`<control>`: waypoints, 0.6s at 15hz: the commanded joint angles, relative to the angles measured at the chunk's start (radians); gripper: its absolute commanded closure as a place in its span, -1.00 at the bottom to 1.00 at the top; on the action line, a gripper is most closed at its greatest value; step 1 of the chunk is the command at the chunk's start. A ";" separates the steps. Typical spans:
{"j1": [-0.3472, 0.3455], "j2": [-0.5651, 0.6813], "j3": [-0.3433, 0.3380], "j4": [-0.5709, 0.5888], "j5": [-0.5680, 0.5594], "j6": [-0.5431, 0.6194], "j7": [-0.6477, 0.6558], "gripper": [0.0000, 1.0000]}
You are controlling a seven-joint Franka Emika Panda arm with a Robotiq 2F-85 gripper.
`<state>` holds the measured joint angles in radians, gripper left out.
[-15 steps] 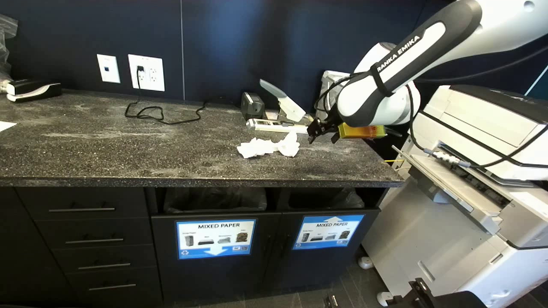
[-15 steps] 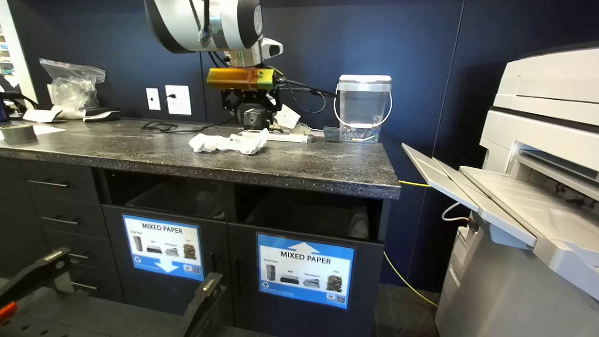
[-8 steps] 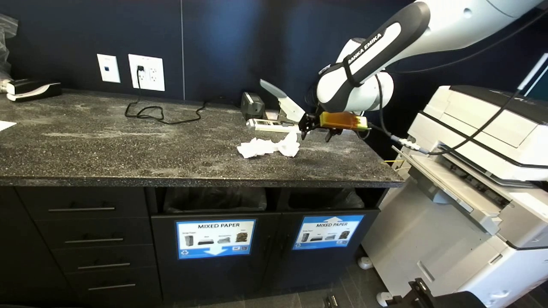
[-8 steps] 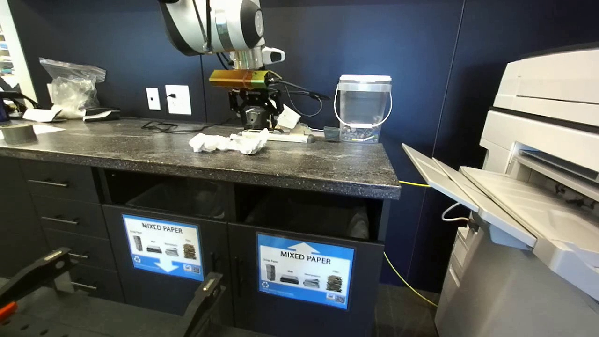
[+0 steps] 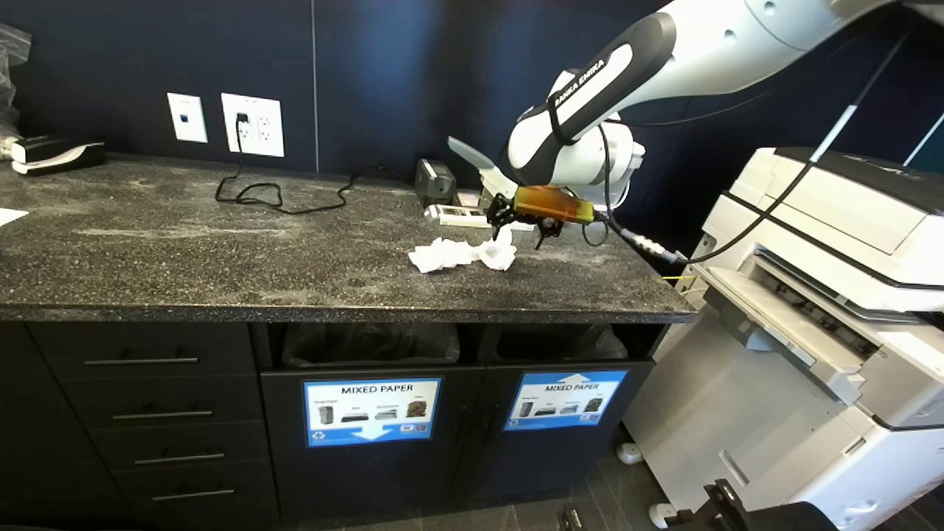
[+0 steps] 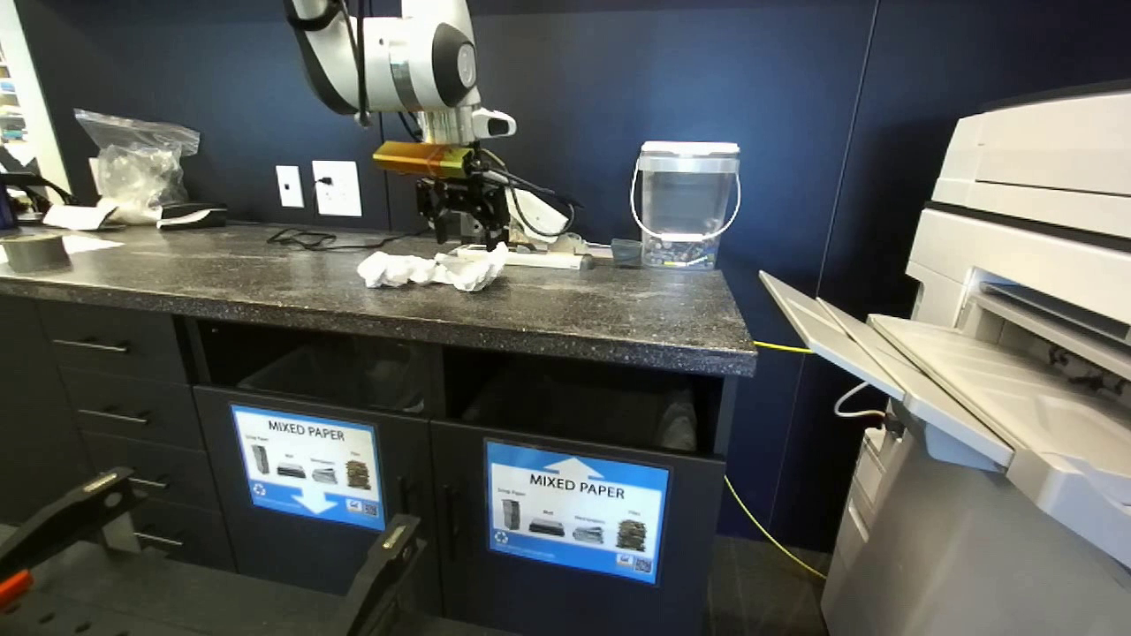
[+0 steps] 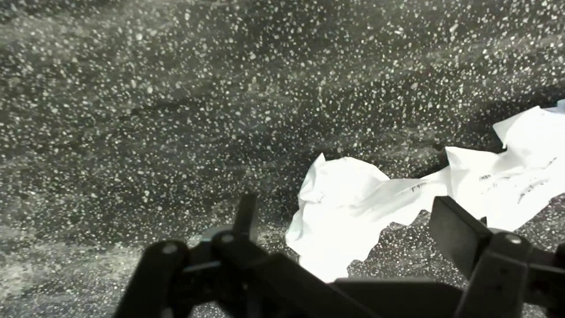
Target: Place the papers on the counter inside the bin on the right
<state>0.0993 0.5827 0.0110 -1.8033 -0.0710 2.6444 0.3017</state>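
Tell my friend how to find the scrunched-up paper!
Find the long, dark, speckled counter. On top, above the two MIXED PAPER signs, lies the white paper. It's crumpled and ragged, narrow in the middle, unlike the straight-edged pale gadget behind it.

The dark speckled stone counter [image 5: 184, 265] carries white paper [image 5: 446, 255], crumpled into 2 joined lumps and set back from the front edge. Behind the paper sits a white desk tool [image 5: 472, 220], and a clear bucket [image 6: 685, 205] stands upright near the right-hand end. To the left lie a looped black cord [image 5: 295, 213], 1 roll of tape [image 6: 35, 254] and 1 plastic bag [image 6: 141, 177].
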 commanded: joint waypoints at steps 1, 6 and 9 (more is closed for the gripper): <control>0.018 0.057 -0.022 0.094 0.055 -0.036 0.033 -1.00; 0.027 0.130 -0.038 0.179 0.101 -0.052 0.095 -1.00; 0.038 0.167 -0.053 0.225 0.104 -0.052 0.127 -1.00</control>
<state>0.1053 0.6997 -0.0091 -1.6636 0.0087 2.6167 0.3923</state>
